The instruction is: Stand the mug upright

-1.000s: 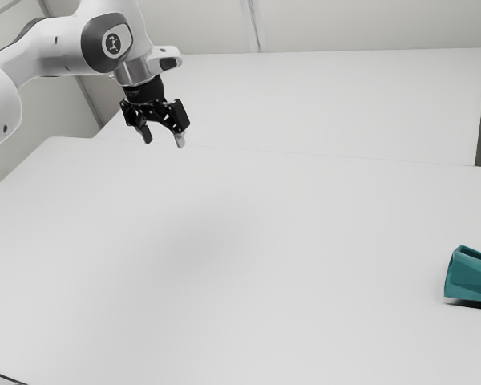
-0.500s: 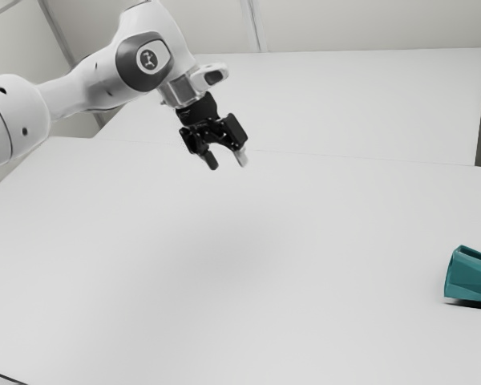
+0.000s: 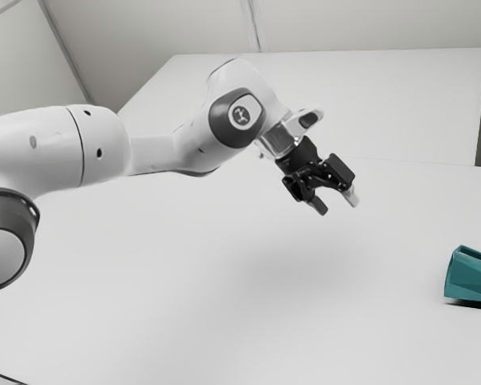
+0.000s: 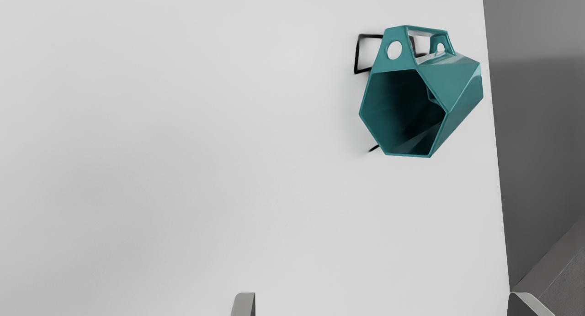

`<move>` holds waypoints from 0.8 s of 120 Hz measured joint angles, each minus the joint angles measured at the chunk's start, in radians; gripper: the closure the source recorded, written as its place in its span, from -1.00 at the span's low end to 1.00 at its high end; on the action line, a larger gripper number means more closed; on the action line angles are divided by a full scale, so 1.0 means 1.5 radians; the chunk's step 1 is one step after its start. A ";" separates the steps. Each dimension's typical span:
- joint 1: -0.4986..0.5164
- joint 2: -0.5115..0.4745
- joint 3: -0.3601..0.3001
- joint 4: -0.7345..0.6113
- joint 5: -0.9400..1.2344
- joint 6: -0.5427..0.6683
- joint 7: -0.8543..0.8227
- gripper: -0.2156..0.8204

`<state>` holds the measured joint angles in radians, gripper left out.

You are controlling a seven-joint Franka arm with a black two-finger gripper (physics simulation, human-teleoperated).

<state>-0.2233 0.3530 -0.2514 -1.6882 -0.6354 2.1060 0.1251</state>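
High over the table, the gripper (image 3: 334,205) is open with nothing between its fingers, well short of the mug. The teal faceted mug (image 3: 474,277) lies on its side at the exterior view's right edge, which cuts off part of it. In the wrist view the mug (image 4: 461,85) shows its dark hollow mouth and its handle with round holes, and lies beyond the open gripper (image 4: 381,304), whose two fingertips stand wide apart.
The white table (image 3: 224,281) stretches under the arm. In the wrist view the table (image 4: 183,147) ends at a straight edge close beside the mug, with a grey floor area past it.
My arm has reached out toward the exterior view's right and lower in that view, bringing the gripper closer to the mug. The mug has not moved.
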 joint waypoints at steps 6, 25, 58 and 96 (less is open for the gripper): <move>-0.018 0.016 -0.003 0.000 -0.011 0.026 0.000 -0.58; -0.038 0.059 -0.036 0.000 -0.036 0.108 0.000 -0.58; -0.041 0.130 -0.096 0.007 -0.184 0.222 0.027 -0.58; -0.061 0.209 -0.140 0.059 -0.227 0.303 0.062 -0.58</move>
<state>-0.3154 0.6660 -0.4607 -1.5998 -0.9760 2.5602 0.2185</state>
